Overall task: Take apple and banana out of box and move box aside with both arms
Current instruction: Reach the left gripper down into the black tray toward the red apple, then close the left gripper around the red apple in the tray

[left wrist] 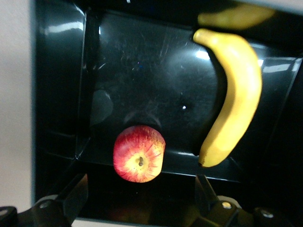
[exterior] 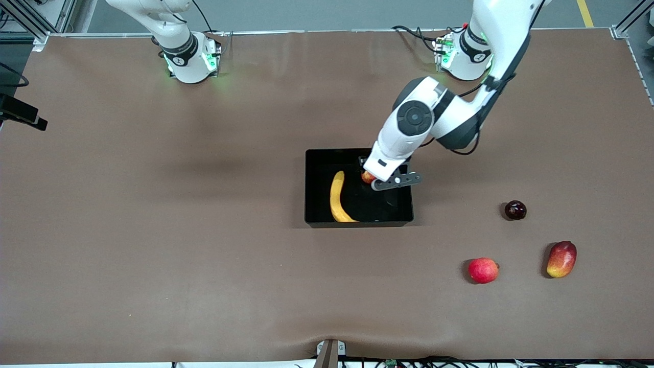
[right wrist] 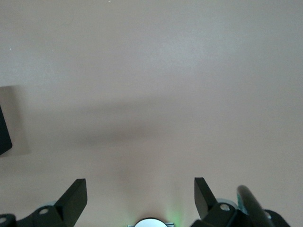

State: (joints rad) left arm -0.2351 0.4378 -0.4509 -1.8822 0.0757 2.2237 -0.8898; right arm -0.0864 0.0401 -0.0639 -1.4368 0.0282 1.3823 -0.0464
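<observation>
The black box [exterior: 311, 189] sits mid-table and holds both fruits. The yellow banana [exterior: 337, 199] lies along the wall toward the right arm's end. The small red-and-yellow apple [exterior: 367, 177] rests beside it, toward the left arm's end. My left gripper [exterior: 372, 174] hangs open just over the apple. In the left wrist view the apple [left wrist: 139, 153] lies free ahead of the spread fingers [left wrist: 75, 194], beside the banana [left wrist: 234, 94] on the box floor [left wrist: 142, 71]. My right gripper [right wrist: 140, 187] is open over bare table, holds nothing, and shows at the far left edge of the front view.
Three loose fruits lie toward the left arm's end, nearer the front camera than the box: a dark plum [exterior: 515, 210], a round red fruit [exterior: 483, 270] and a red-yellow mango [exterior: 561, 259]. The black device [exterior: 20, 115] at the table's left edge in the front view is my right gripper, hanging above it.
</observation>
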